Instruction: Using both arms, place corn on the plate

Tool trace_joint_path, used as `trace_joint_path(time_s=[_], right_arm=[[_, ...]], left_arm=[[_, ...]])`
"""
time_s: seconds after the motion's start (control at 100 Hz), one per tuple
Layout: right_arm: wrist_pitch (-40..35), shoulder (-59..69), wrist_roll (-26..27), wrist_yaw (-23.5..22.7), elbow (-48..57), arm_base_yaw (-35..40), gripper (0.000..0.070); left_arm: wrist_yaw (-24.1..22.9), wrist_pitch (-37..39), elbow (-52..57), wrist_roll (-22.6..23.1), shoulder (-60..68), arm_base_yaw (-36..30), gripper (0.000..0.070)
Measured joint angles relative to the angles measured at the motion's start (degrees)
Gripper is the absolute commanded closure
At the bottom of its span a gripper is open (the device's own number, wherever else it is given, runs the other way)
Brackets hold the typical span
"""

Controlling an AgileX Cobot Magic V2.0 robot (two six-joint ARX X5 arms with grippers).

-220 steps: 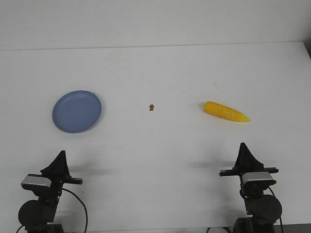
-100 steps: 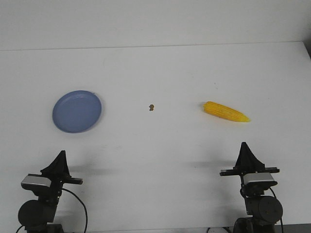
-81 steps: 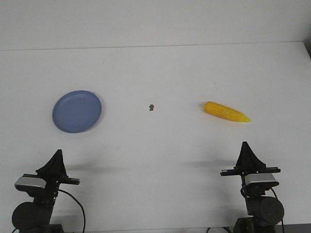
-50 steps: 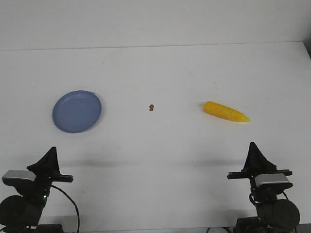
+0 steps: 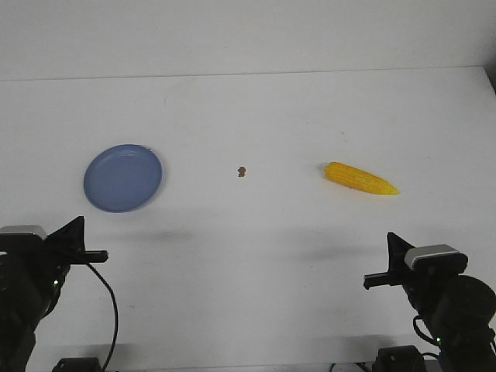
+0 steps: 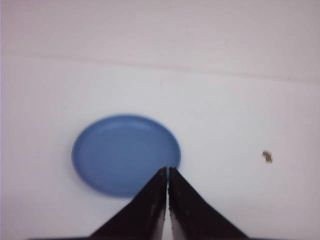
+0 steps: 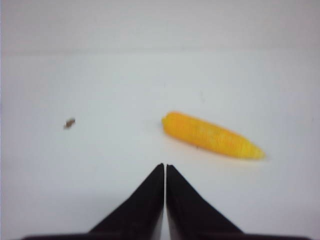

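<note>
Both arms have moved up since the earlier frames; the plate, the corn and the speck have not moved.

The white table (image 5: 256,116) is the biggest thing. The left arm (image 5: 23,291) sits at the table's 7 o'clock corner and the right arm (image 5: 453,306) at its 5 o'clock corner.

The blue plate (image 5: 123,177) lies flat at about 9 o'clock from the table's middle, with nothing on it. The yellow corn (image 5: 360,179) lies on the table at about 3 o'clock, well apart from the plate, its pointed end at 4 o'clock.

The left end effector (image 6: 167,172) is closed, its 2 fingers pressed together, holding nothing. The right end effector (image 7: 165,167) is closed the same way, holding nothing.

A tiny brown speck (image 5: 242,170) lies between the plate and the corn.
</note>
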Motion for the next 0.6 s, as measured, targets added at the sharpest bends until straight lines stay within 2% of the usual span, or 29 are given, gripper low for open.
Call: trace_joint_path(time_s=[0.15, 0.6], right_arm=[[-4.7, 5.2, 0.0, 0.0, 3.5, 0.0, 0.0686], [-4.0, 7.4, 0.0, 0.0, 3.5, 0.0, 0.0686]], left_arm=[[0.0, -2.4, 0.3, 0.0, 3.5, 0.0, 0.0694], [0.0, -4.1, 0.3, 0.0, 3.5, 0.0, 0.0692]])
